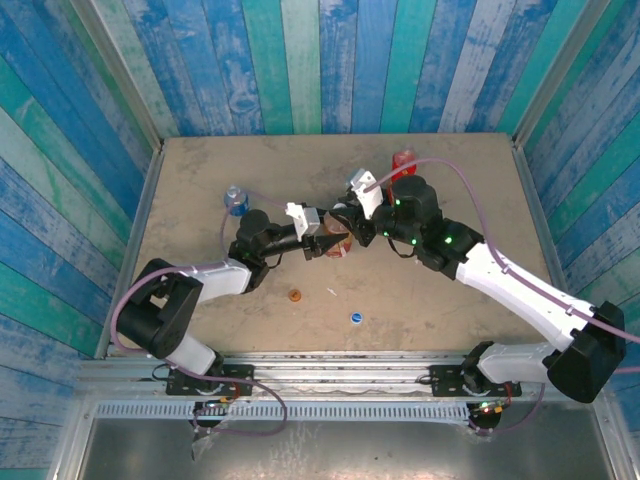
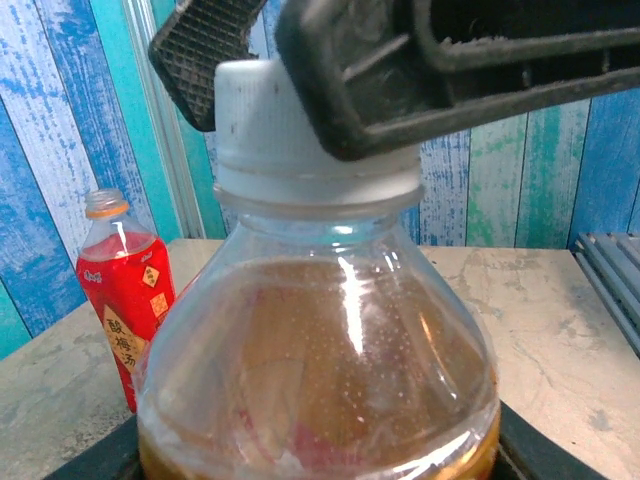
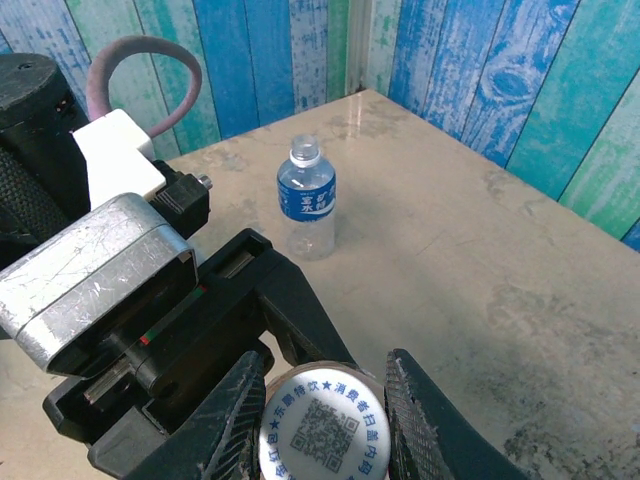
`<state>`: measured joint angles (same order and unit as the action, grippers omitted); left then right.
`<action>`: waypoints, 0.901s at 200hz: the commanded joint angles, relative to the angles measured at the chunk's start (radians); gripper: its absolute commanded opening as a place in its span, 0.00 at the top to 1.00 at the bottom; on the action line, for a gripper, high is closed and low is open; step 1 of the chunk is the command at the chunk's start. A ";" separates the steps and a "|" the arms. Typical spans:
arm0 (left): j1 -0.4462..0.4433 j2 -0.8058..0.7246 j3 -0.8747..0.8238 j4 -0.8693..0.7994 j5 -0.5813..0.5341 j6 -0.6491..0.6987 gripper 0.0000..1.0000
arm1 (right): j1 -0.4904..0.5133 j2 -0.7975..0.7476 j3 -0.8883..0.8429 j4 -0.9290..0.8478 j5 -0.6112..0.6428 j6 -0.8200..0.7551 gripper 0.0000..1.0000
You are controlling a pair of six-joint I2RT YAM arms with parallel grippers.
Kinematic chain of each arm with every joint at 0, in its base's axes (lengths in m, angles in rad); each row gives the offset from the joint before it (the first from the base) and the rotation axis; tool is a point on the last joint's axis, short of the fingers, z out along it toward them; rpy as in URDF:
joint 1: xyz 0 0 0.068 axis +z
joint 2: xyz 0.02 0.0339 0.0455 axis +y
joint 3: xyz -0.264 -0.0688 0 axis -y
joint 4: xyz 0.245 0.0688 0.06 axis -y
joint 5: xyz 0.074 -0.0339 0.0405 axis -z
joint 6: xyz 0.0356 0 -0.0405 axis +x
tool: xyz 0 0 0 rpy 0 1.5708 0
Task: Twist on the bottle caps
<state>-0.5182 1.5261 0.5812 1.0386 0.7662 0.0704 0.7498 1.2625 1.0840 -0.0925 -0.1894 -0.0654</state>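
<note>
The amber-brown tea bottle (image 2: 320,350) is held upright above the table's middle (image 1: 338,246), and my left gripper (image 1: 328,246) is shut on its body from the left. A white cap (image 3: 325,428) sits on the bottle's neck (image 2: 300,130). My right gripper (image 3: 325,410) is shut on this cap from the right, tilted down, its ribbed pads (image 2: 200,55) pressed on both sides. The red bottle (image 2: 125,290) stands uncapped at the back right (image 1: 405,160). The clear bottle with a blue label (image 3: 307,200) stands uncapped at the back left (image 1: 236,200). An orange cap (image 1: 295,296) and a blue cap (image 1: 356,318) lie loose near the front.
Blue and green plank walls (image 1: 320,60) enclose the table on three sides. A metal rail (image 1: 330,368) runs along the near edge by the arm bases. Bare tabletop (image 1: 200,170) lies to the far left and at the front right.
</note>
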 commanded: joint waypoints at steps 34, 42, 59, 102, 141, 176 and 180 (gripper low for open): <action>0.004 -0.057 -0.001 0.121 -0.230 -0.044 0.65 | 0.021 0.025 -0.045 0.012 0.142 0.165 0.95; 0.002 -0.055 -0.003 0.137 -0.268 -0.055 0.65 | 0.042 0.025 -0.053 0.022 0.171 0.151 0.94; 0.001 -0.054 0.013 0.106 -0.263 -0.051 0.64 | 0.073 0.027 -0.058 0.027 0.201 0.124 0.94; -0.001 -0.074 -0.003 0.074 -0.333 -0.026 0.64 | 0.074 0.054 -0.017 -0.013 0.281 0.154 0.98; 0.000 -0.075 0.020 0.033 -0.270 -0.041 0.55 | 0.081 0.074 -0.010 -0.029 0.353 0.191 0.99; -0.001 -0.109 0.005 -0.059 -0.246 -0.019 0.35 | 0.065 0.060 -0.013 -0.023 0.385 0.201 0.99; -0.001 -0.113 0.009 -0.085 -0.235 -0.015 0.32 | 0.060 0.059 -0.015 -0.023 0.388 0.205 0.99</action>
<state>-0.5373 1.5124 0.5713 0.9947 0.5823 0.0513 0.8238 1.3212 1.0859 -0.0151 0.1043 0.1020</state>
